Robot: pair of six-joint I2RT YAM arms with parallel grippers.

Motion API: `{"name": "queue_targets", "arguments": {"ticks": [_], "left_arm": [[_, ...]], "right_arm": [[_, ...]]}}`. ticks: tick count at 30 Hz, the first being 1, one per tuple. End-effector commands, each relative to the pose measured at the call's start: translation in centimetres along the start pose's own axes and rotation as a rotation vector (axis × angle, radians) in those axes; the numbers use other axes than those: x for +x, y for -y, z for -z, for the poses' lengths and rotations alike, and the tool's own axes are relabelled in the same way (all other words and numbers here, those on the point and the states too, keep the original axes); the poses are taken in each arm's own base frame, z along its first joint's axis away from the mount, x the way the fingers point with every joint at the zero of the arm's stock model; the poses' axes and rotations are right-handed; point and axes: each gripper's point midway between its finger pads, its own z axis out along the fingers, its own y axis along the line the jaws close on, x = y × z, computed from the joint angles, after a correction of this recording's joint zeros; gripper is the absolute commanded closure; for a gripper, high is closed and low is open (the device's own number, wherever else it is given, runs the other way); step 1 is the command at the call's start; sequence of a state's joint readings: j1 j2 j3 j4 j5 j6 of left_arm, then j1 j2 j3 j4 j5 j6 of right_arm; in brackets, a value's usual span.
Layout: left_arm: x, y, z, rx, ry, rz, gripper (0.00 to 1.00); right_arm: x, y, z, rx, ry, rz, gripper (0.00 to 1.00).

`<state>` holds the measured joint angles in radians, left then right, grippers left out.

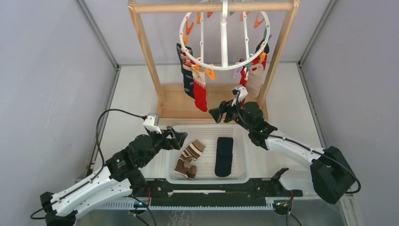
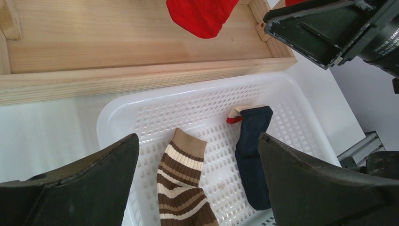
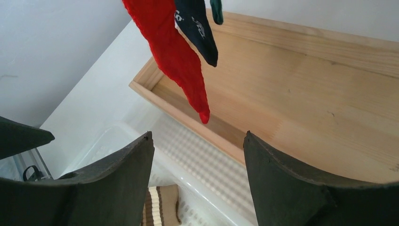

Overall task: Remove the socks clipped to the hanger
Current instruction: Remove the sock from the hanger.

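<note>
The white ring hanger hangs from the wooden frame. Clipped to its left side are a red sock and a navy sock; red and cream socks hang on its right. My right gripper is open and holds nothing, below the hanger and right of the red sock's toe, jaws apart. My left gripper is open over the basket's left rim; between its fingers I see a brown-and-cream striped sock and a navy sock lying in the basket.
A white perforated basket sits at the near edge between the arms. The wooden frame's tray base stands just behind it, with slanted uprights either side of the hanger. Orange clips dangle from the ring. Grey walls enclose the table.
</note>
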<state>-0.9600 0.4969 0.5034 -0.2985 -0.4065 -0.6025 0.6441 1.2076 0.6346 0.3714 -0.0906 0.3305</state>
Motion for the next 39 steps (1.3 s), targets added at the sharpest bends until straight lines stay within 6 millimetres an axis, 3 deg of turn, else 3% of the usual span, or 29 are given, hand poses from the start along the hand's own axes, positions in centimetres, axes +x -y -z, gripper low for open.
{"name": "queue_targets", "arguments": {"ticks": [1, 7, 24, 33, 39], "left_arm": [[0.3, 0.3, -0.2, 0.023, 0.001, 0.003, 0.0], [0.3, 0.5, -0.1, 0.033, 0.001, 0.013, 0.0], [0.5, 0.6, -0.1, 0.043, -0.001, 0.031, 0.0], [0.7, 0.6, -0.1, 0.044, -0.004, 0.035, 0.0], [0.6, 0.6, 0.0, 0.046, -0.002, 0.036, 0.0]], "right_arm": [[-3.7, -2.4, -1.1, -0.088, 0.121, -0.014, 0.25], [-3.9, -2.8, -2.6, -0.097, 0.124, -0.024, 0.32], [-3.6, -2.7, -6.4, -0.109, 0.115, -0.064, 0.33], [-3.0, -3.4, -7.7, -0.137, 0.091, -0.086, 0.51], [-2.5, -3.4, -8.0, -0.14, 0.074, -0.092, 0.76]]}}
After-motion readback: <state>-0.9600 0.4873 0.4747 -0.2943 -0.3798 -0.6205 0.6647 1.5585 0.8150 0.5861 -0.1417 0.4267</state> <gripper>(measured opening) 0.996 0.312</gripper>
